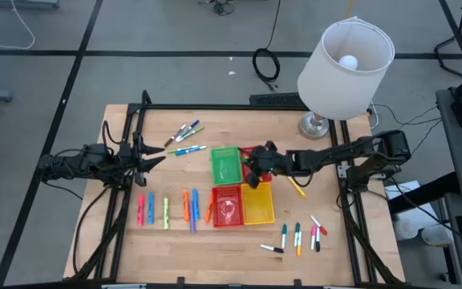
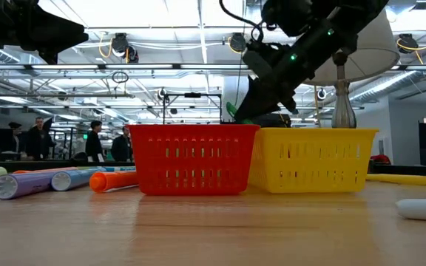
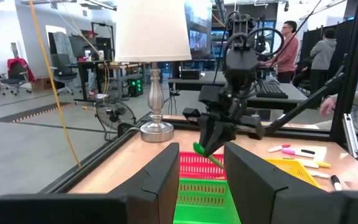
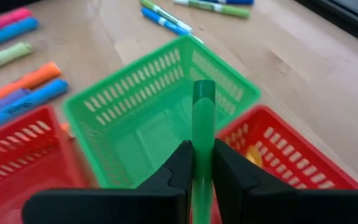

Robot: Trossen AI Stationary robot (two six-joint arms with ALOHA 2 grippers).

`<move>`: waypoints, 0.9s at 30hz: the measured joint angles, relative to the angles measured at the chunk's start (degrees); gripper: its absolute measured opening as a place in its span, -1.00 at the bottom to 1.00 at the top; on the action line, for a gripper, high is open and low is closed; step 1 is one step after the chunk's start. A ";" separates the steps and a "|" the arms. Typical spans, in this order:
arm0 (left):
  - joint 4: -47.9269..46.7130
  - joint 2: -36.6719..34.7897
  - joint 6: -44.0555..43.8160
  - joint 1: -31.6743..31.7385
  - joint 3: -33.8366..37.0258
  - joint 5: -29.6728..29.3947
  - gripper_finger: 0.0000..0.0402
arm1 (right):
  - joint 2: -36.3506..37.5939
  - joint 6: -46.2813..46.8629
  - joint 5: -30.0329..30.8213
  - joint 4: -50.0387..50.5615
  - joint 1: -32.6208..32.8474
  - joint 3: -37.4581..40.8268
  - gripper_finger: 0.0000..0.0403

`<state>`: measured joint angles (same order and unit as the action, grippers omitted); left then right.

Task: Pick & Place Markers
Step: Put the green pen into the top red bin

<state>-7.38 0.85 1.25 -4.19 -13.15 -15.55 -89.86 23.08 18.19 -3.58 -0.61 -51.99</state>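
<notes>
My right gripper hangs over the baskets at the table's middle, shut on a green marker. The marker's free end sticks out above the green basket. In the low view the marker's tip shows above the red basket. My left gripper stands open at the table's left with nothing between its fingers. Several markers lie flat in a row left of the baskets, and several more lie at the far side. Another group of markers lies near the front right. My right gripper pinches the green marker's shaft between its two fingers. The marker lies across the fingers at their tips. The fingers come from the table's right, slanting down. The marker is lifted clear of the baskets; its rear end is hidden by the gripper.
A red basket and a yellow basket stand in front of the green one, and a second red basket lies beside it. A yellow marker lies right of the baskets. A table lamp stands at the far right.
</notes>
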 joint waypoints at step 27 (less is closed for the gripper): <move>-0.04 0.01 -0.01 -0.02 0.00 0.00 -0.33 | 0.00 0.23 0.02 2.34 -1.30 0.09 -0.60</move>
<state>-7.42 0.86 1.24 -4.21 -13.15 -15.55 -89.86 23.31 18.22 -1.24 -1.91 -51.90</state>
